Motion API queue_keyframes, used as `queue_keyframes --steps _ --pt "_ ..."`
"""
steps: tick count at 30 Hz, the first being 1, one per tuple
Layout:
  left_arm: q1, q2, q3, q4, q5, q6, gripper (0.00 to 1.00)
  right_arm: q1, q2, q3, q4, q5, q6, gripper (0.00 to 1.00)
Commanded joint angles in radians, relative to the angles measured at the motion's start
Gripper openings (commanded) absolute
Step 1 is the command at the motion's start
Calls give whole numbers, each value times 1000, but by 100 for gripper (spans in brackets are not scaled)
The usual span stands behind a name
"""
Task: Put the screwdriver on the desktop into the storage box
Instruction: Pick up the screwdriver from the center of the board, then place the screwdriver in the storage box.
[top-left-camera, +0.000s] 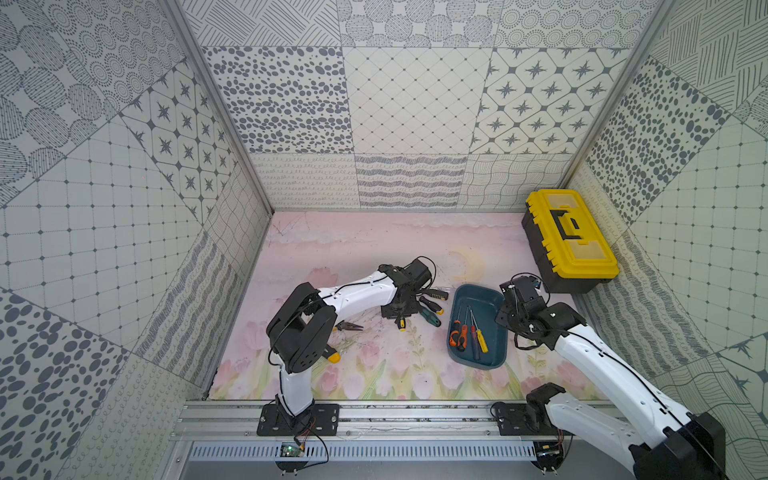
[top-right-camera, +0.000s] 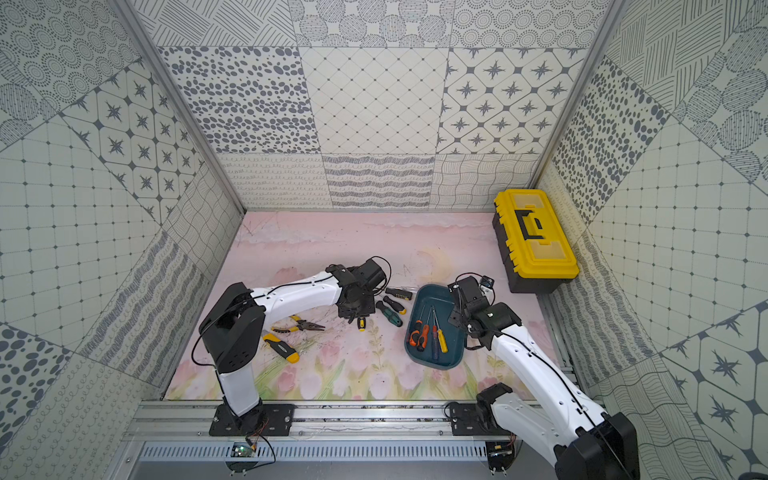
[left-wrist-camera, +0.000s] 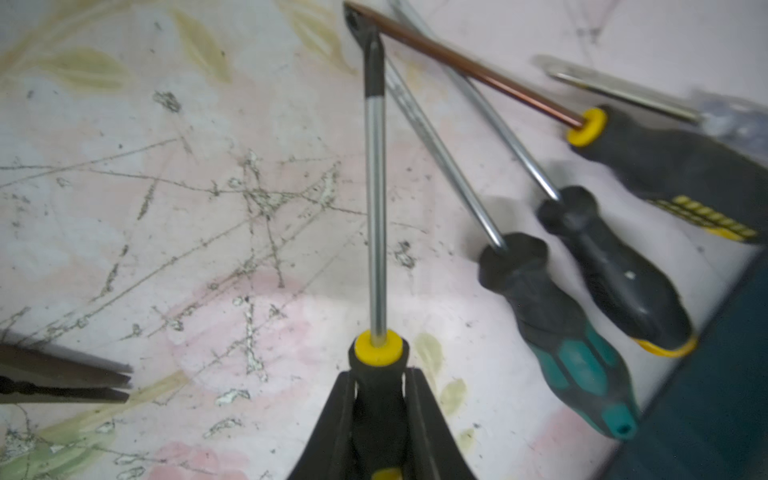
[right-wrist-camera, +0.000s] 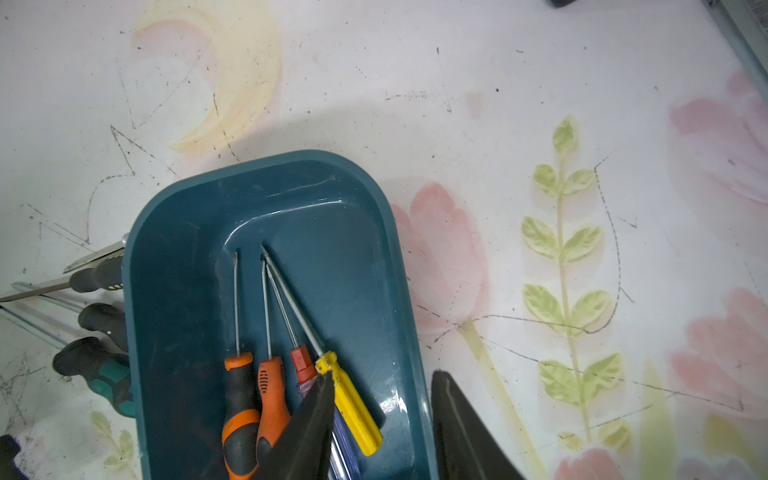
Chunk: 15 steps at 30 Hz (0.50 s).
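1. Left wrist view: left tool (left-wrist-camera: 379, 374) clamped tight on the handle of the black-and-yellow screwdriver (left-wrist-camera: 376, 208), mid-tabletop (left-wrist-camera: 166, 249), its tip among other loose screwdrivers (left-wrist-camera: 573, 345).
2. Right tool (right-wrist-camera: 384, 380) is part open and empty, jaws straddling the storage box (right-wrist-camera: 174, 257) wall.
3. The grasp appears made. Next comes a lift clear of the neighbours, then a carry over the box rim.

No word, number, brand or sign can be read anywhere: the yellow marks on the black screwdriver handle (left-wrist-camera: 673, 166) are only blurred bars, and the pale patch on the yellow-and-black knife (top-right-camera: 281, 348) near the desktop's (top-right-camera: 332, 249) front edge is too small to make out.
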Motion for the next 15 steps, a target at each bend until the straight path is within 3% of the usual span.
queue_keyframes --steps 1,9,15 --pt "-108 -66 57 -63 -34 -74 11 -2 -69 11 -20 17 10 42" --pt "-315 36 307 -93 -18 -36 12 -3 -304 -4 -68 87 22 42" --pt "-373 223 497 -91 58 34 13 -2 -362 43 -111 87 35 42"
